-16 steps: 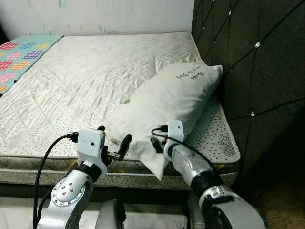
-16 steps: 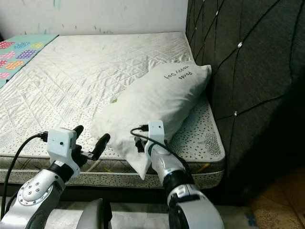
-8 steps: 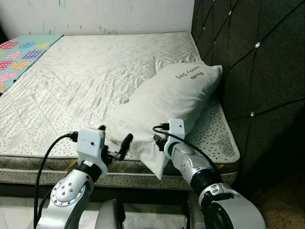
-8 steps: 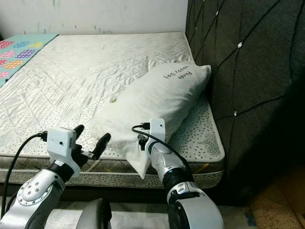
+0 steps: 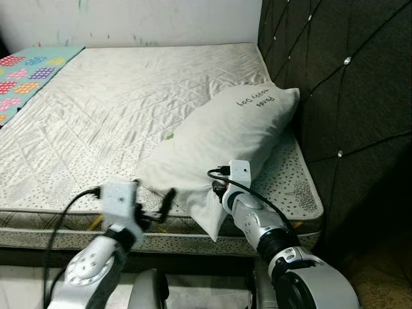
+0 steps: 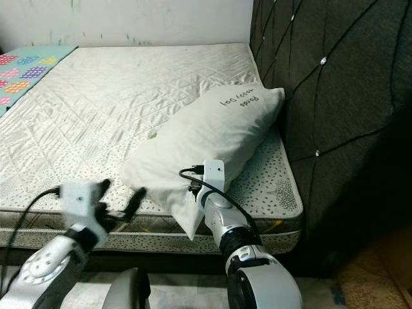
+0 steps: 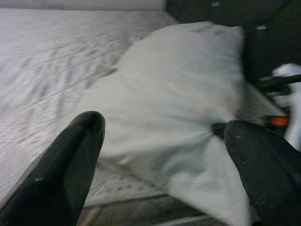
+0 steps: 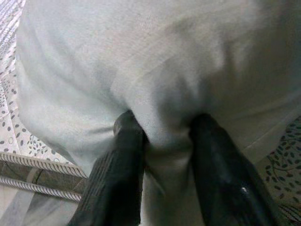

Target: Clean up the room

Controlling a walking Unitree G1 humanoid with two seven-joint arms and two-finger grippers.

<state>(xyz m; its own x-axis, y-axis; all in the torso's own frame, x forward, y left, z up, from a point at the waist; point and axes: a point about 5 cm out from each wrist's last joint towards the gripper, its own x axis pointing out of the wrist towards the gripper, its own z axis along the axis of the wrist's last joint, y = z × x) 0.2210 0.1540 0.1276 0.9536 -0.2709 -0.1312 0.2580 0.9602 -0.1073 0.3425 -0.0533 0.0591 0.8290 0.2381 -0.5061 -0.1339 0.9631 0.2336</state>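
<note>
2 grippers: right gripper (image 8: 167,155) pinching pillow (image 5: 225,132) corner; left gripper (image 7: 160,155) fingers spread.

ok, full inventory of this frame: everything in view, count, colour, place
pillow: 1, off-white with dark lettering, on the mattress near the headboard, its near corner hanging over the bed edge
mattress: 1, white quilted, fills the bed
headboard: 1, dark tufted, along the robot's right
mat: 1, teal with coloured patches, far left on the mattress
wall: 1, white, behind the bed
left gripper: 1, black fingers, open, at the bed edge by the pillow
right gripper: 1, black fingers, pinching pillow fabric
</note>
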